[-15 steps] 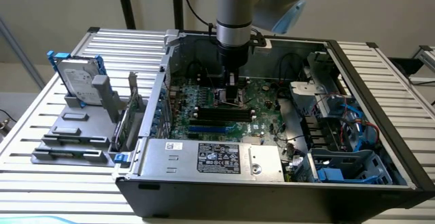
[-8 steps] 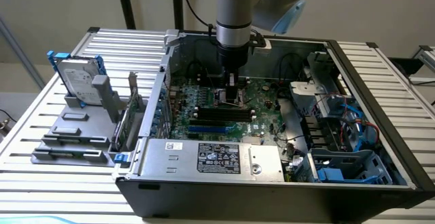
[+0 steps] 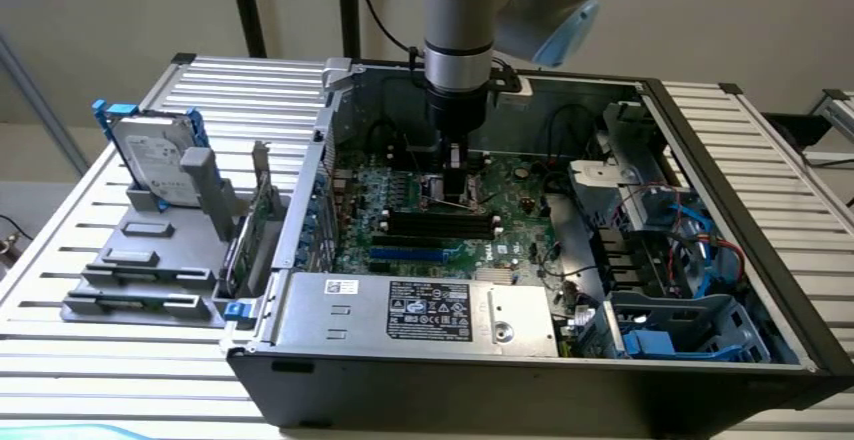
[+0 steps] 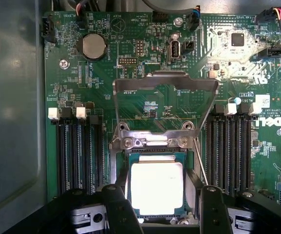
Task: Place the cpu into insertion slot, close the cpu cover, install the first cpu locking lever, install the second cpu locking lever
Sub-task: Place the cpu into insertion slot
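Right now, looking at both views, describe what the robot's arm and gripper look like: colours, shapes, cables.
The arm is a silver-grey metal tube with light blue joint caps. A thin black cable runs alongside it to a black wrist section. The gripper is black, with two chunky matte fingers and silvery fittings at their bases.

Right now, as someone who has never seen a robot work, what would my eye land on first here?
Probably the robot arm reaching straight down into the open computer case in the exterior view. In the wrist view, the bright cpu lies in the insertion slot, with the open pincer straddling it and the cpu cover swung open.
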Tool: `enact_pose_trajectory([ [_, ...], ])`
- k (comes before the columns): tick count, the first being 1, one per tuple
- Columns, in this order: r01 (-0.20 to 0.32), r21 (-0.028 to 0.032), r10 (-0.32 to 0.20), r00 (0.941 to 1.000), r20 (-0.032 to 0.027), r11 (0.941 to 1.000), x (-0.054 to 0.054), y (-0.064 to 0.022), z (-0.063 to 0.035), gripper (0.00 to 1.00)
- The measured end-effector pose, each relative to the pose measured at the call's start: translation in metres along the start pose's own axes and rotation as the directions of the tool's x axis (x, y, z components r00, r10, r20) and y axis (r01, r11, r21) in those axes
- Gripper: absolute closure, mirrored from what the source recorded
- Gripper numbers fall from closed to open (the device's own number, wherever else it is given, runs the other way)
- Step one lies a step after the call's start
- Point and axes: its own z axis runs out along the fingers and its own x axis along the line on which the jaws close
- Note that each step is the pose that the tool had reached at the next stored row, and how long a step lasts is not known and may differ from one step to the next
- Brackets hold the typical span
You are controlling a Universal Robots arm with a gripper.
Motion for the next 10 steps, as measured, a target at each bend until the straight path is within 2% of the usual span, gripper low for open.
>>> enact_pose_trajectory([
  [5,0.0,-0.0001,0.0,1.0,0.0019,1.0,0.0008,0.0,0.0004,0.45],
  [7,0.0,-0.0012,0.0,1.0,0.0,1.0,0.0014,0.0002,0.001,0.44],
  [9,0.0,-0.0006,0.0,1.0,0.0015,1.0,0.0012,0.0001,0.0008,0.44],
  [10,0.0,-0.0002,0.0,1.0,0.0021,1.0,0.001,0.0,0.0005,0.38],
])
